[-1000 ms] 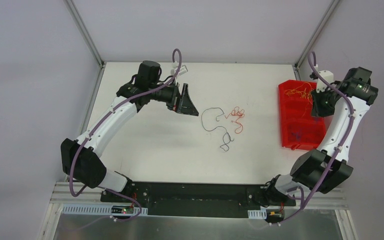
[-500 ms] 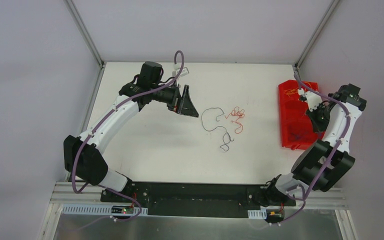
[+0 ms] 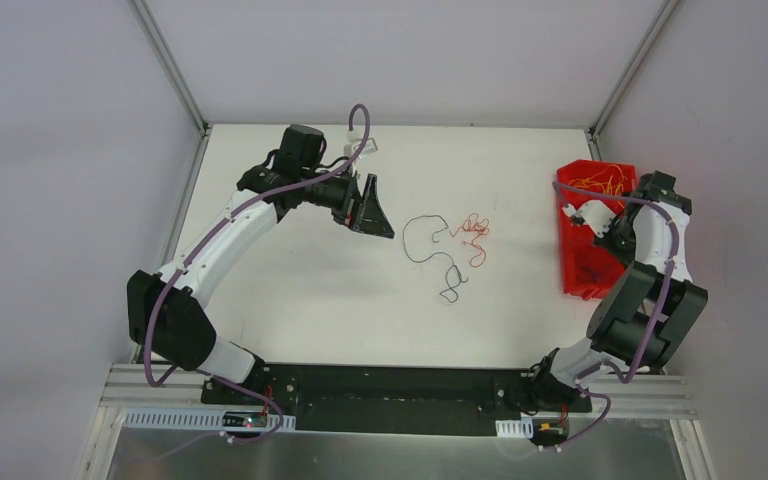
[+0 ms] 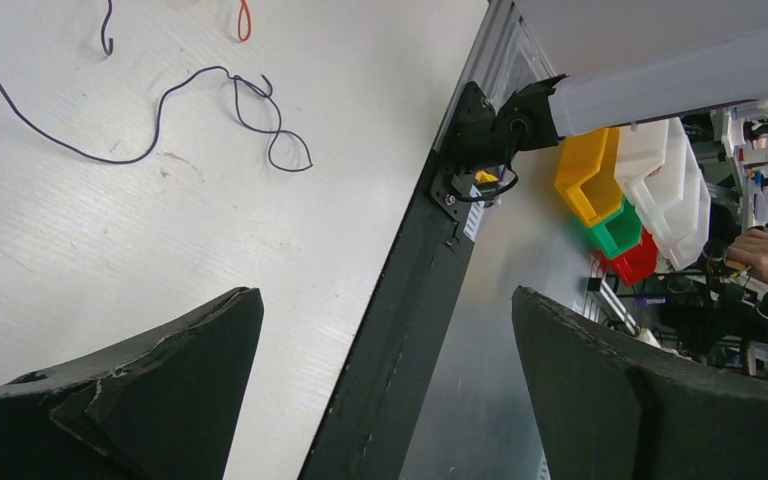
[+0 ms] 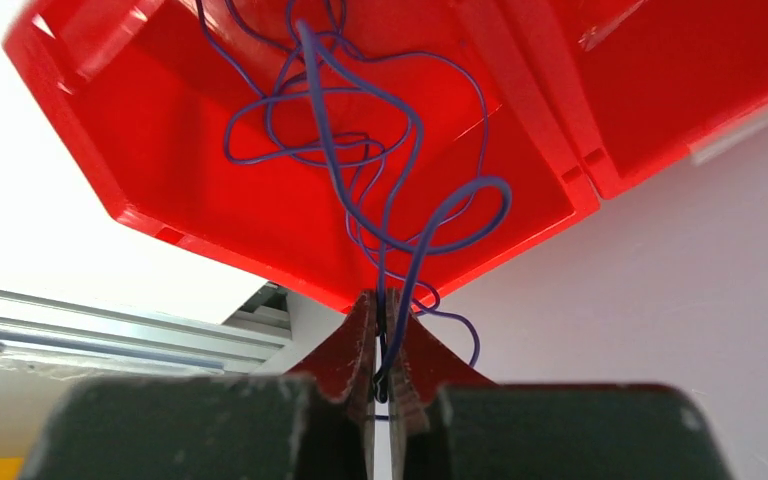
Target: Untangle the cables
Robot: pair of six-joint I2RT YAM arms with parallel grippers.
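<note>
Currently the left fingers (image 4: 160, 400) stand wide apart and hold nothing; in the top view they (image 3: 368, 208) hang over the middle part of the desk (image 3: 310, 290), just left of the loose cables. The black cable (image 3: 408, 243) lies on the desk near its centre as an open curve that ends in a small loop toward the near edge. The red cable (image 3: 473, 232) lies in a small bunch just to the right of the black cable's far end; whether the two touch cannot be told. Both appear in the left wrist view, the black cable (image 4: 148, 152) flat on the white surface and only a short piece of the red cable (image 4: 244, 22) at the top edge. The right arm (image 3: 650, 270) is folded over the red bin (image 3: 572, 285) at the right edge of the desk. The right fingers (image 5: 355, 345) are pressed together and clamped on the blue-purple cable (image 5: 345, 170), whose strands rise from between the fingertips and coil in loops inside one compartment of the bin (image 5: 210, 220). The orange-yellow cables (image 3: 600, 183) lie heaped in the far compartment of the same bin. Beyond the near edge of the desk, the left wrist view shows stacked storage bins (image 4: 620, 190) in yellow, green, red and white.
</note>
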